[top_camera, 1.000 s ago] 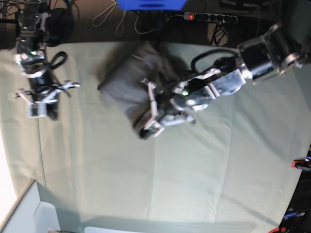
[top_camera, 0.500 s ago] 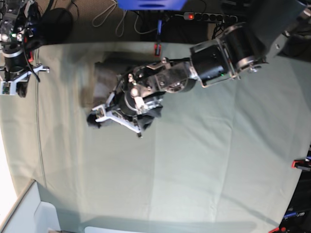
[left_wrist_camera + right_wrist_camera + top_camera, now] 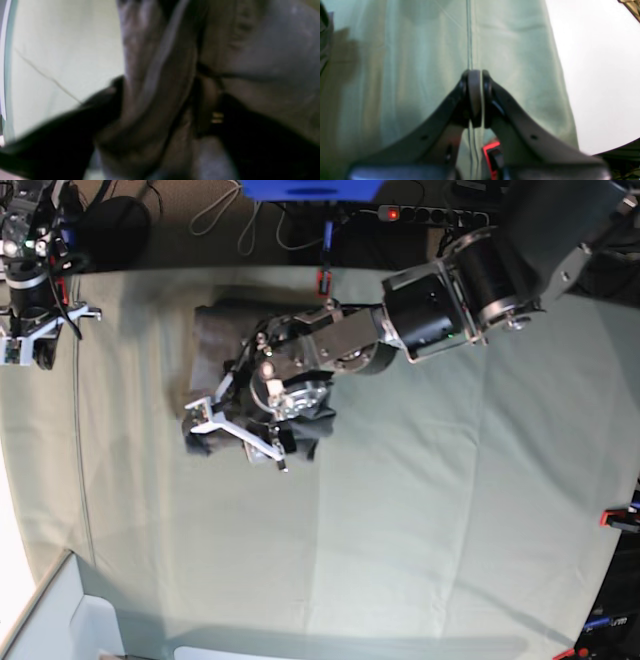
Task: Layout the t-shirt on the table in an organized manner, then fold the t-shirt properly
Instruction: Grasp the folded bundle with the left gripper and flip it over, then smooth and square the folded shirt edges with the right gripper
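Observation:
The grey t-shirt (image 3: 222, 345) lies as a folded bundle on the far left part of the table (image 3: 450, 510). My left gripper (image 3: 240, 438) reaches across from the right and stands over the bundle's near edge, jaws spread wide and open. In the left wrist view, blurred folds of the t-shirt (image 3: 262, 57) fill the frame, and loose cloth bunches in the open left gripper (image 3: 167, 95) between the dark fingers (image 3: 75, 125). My right gripper (image 3: 25, 345) hangs at the far left corner, apart from the shirt. The right gripper (image 3: 475, 97) is shut on nothing above the pale table (image 3: 395, 62).
A power strip (image 3: 430, 217), cables and a blue object (image 3: 310, 188) lie beyond the far edge. Red clamps sit at the far edge (image 3: 322, 280) and right edge (image 3: 620, 517). A white box (image 3: 60, 620) stands at the near left corner. Under the right gripper shows a red clamp (image 3: 491, 150).
The left arm swung left over the shirt, carrying its cloth to the left, and its jaws have spread. The right arm drew back to the far left corner.

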